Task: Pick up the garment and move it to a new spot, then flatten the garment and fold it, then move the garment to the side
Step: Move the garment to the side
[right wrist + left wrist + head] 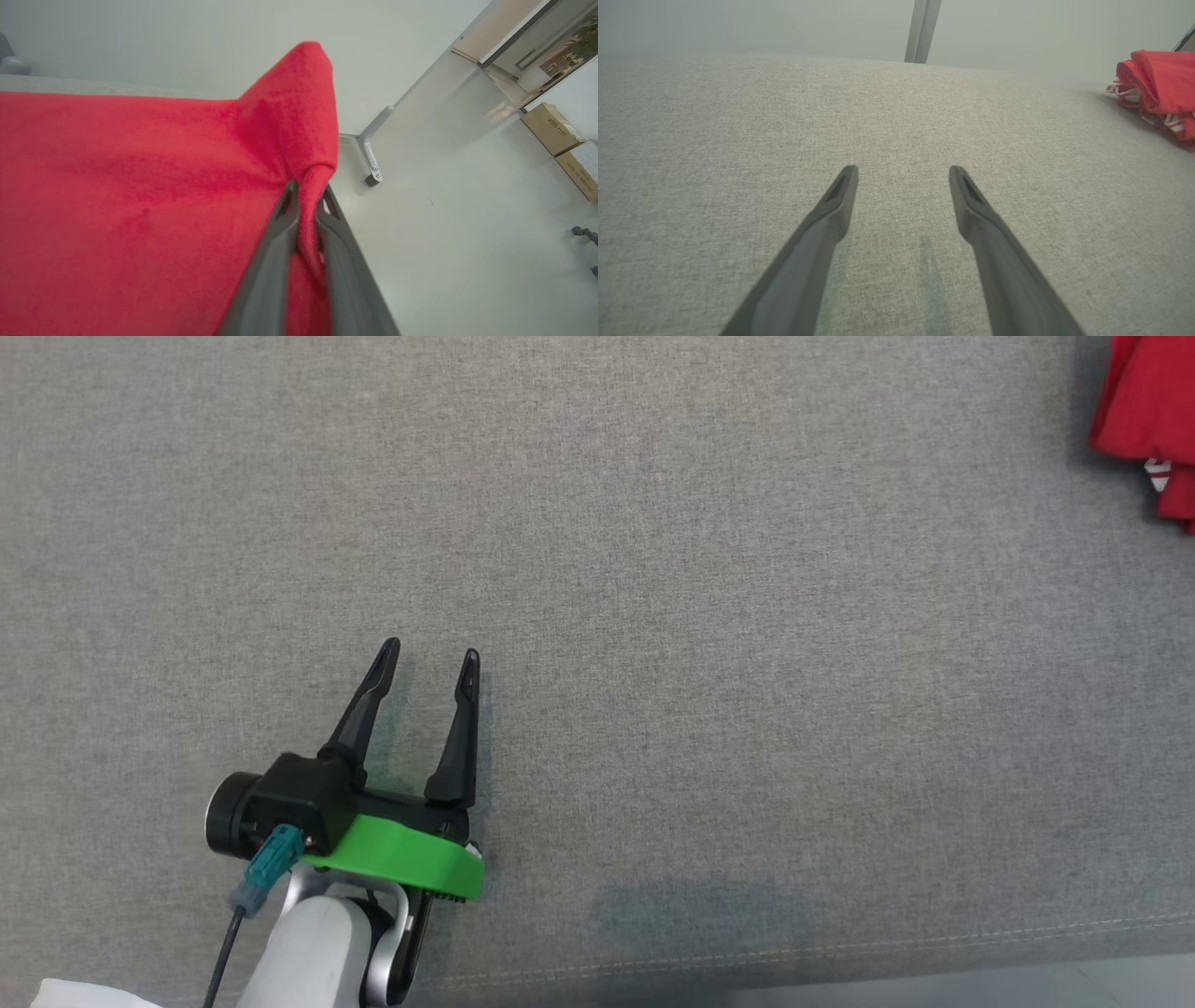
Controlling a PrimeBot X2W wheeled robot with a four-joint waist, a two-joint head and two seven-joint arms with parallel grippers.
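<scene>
Right end effector (309, 189) is basically in the lens here, both fingers squeezed together on a bunched fold of the red garment (140, 196). So that's a proper pinch, cloth poking up between the tips. The rest of the garment spreads away from the grip and sits folded at the far right corner of the desk (747, 663), right by its edge, with bare floor beyond.

Left end effector (429, 650) is over the near left part of the desk, fingers spread wide, nothing in them, nothing but grey cover around it.

My read is that this is the very last step, moving the folded garment to the side: the move is made, the release isn't. Next the right one needs to let go and leave the garment there at the right side. The left one isn't needed, as the garment is already folded.
</scene>
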